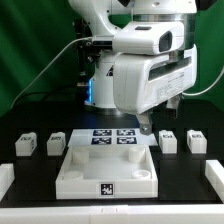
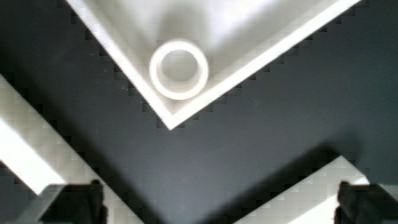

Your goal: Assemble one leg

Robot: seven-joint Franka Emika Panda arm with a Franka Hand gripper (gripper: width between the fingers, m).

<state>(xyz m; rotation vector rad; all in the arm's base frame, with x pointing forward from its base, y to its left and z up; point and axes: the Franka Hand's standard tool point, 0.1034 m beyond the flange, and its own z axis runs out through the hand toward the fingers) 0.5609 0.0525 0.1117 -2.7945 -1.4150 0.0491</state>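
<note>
Tabletop (image 1: 107, 170) fwd; arm (image 1: 140, 70) low, pincer (image 2: 208, 205) agape

Glossy white rounded arm (image 1: 140, 70) with black joints, a blue glow (image 1: 91, 92), a black cable (image 1: 60, 48) and a white end effector (image 2: 217, 205).

— What colours are the little legs (image 1: 27, 145)?
— White, each with a black-and-white square tag. The big tabletop (image 1: 80, 187) is white too.
— And the table (image 1: 35, 196)?
— Black, with a green curtain (image 1: 30, 50) behind.
</note>
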